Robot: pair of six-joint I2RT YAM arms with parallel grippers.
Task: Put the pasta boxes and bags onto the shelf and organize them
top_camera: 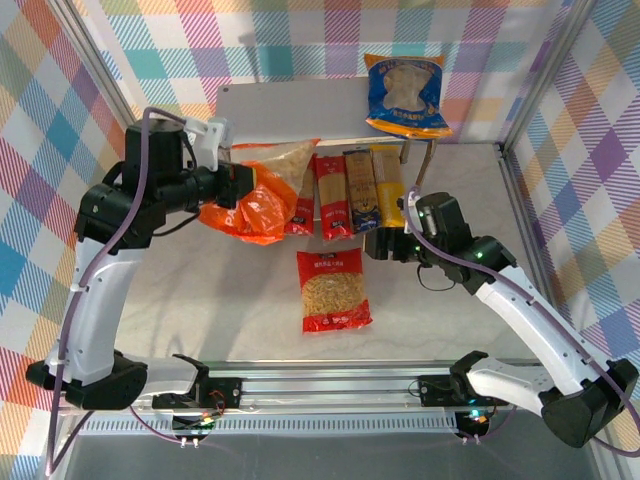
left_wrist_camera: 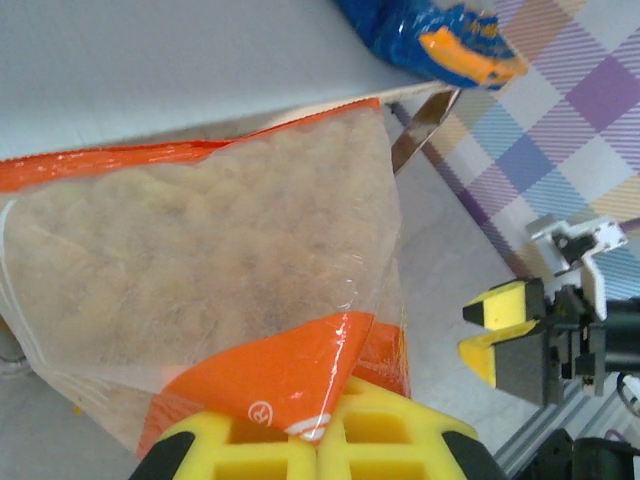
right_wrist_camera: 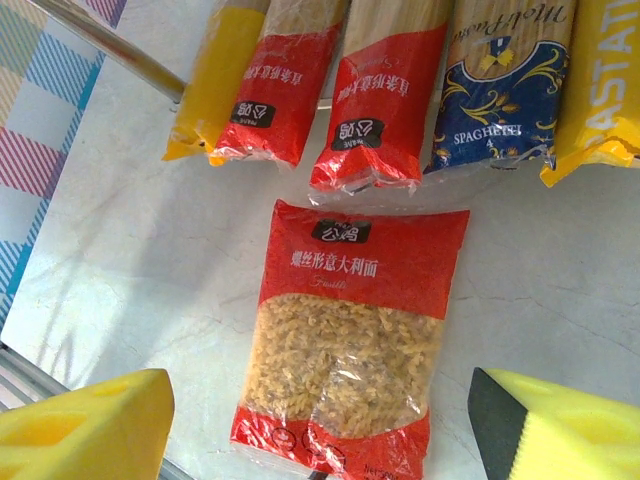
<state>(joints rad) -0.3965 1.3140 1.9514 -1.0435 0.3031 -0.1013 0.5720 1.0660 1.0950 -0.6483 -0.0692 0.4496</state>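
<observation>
At the left, the left gripper (top_camera: 238, 186) has its fingers pinched fully together on the printed end of the orange bag (top_camera: 278, 172). The bag hangs off the tabletop (top_camera: 220, 290), its long axis slanting rightward and away, with the clear window of pale short pasta reaching the near left edge of the shelf (top_camera: 290, 105). Under the shelf's top plate five packs of long strands lie side by side, long axes running near to far and near ends poking out past the near edge: a yellow pack (right_wrist_camera: 205, 90), a red pack (right_wrist_camera: 275, 90), a second red pack (right_wrist_camera: 385, 100), a dark blue pack (right_wrist_camera: 500, 90) and a second yellow pack (right_wrist_camera: 605, 90). Just before them the red bag (top_camera: 334, 290) lies flat on the tabletop, lengthwise near to far, label end toward the packs, its window full of spirals. The blue bag (top_camera: 406, 95) lies on the plate's far right corner, overhanging that edge, pale pasta showing in its window. The right gripper (top_camera: 380, 243) hangs near the second yellow pack's end, fingers spread wide, gripping nothing.
</observation>
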